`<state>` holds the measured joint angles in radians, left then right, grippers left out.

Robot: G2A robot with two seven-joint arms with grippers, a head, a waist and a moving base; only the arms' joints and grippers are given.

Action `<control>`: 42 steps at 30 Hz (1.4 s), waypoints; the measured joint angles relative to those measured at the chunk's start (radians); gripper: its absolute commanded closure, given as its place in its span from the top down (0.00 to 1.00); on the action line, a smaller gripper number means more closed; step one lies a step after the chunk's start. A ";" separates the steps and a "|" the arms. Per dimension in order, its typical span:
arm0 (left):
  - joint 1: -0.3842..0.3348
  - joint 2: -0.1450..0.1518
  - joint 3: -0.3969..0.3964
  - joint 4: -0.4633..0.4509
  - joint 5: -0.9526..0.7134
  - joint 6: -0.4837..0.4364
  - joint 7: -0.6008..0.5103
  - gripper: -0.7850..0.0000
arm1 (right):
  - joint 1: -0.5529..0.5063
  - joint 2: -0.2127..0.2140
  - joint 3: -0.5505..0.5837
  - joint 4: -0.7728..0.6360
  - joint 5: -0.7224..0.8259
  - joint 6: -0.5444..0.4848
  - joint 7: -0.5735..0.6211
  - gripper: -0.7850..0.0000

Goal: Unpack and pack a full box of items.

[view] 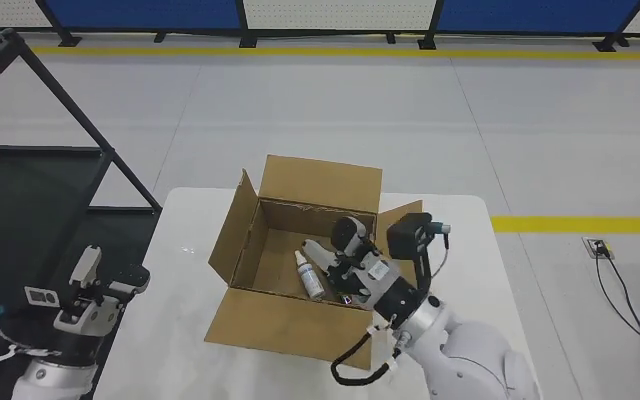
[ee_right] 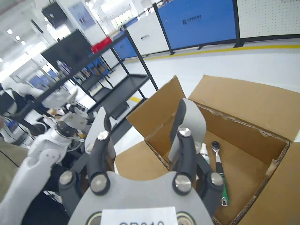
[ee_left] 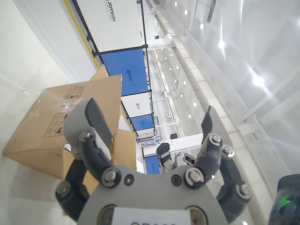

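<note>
Right gripper point(ee_right: 145, 122) hung wide open, empty, over the box point(view: 320, 180), left gripper point(ee_left: 152, 118) wide too at its 9 o'clock; ratchet point(ee_right: 219, 162) lay on the box floor beside the spray bottle point(view: 310, 275), looked heavy, rigid steel, best hold judged mid green handle.

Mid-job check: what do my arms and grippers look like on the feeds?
The left gripper and right gripper have curved grey fingers with black textured pads, black linkages with silver bolts, and a grey base plate bearing a white label. The right arm is white, with a black cable looped beside it.
</note>
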<state>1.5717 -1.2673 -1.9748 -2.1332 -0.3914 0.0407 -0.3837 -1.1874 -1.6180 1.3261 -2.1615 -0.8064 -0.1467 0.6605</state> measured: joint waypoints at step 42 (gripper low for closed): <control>-0.406 0.087 0.282 0.211 0.331 0.497 -0.364 0.00 | 0.036 0.077 0.343 0.235 -0.020 0.306 0.138 0.00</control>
<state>1.1654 -1.1798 -1.6923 -1.9226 -0.0602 0.5378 -0.7478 -1.1516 -1.5410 1.6688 -1.9265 -0.8266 0.1596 0.7985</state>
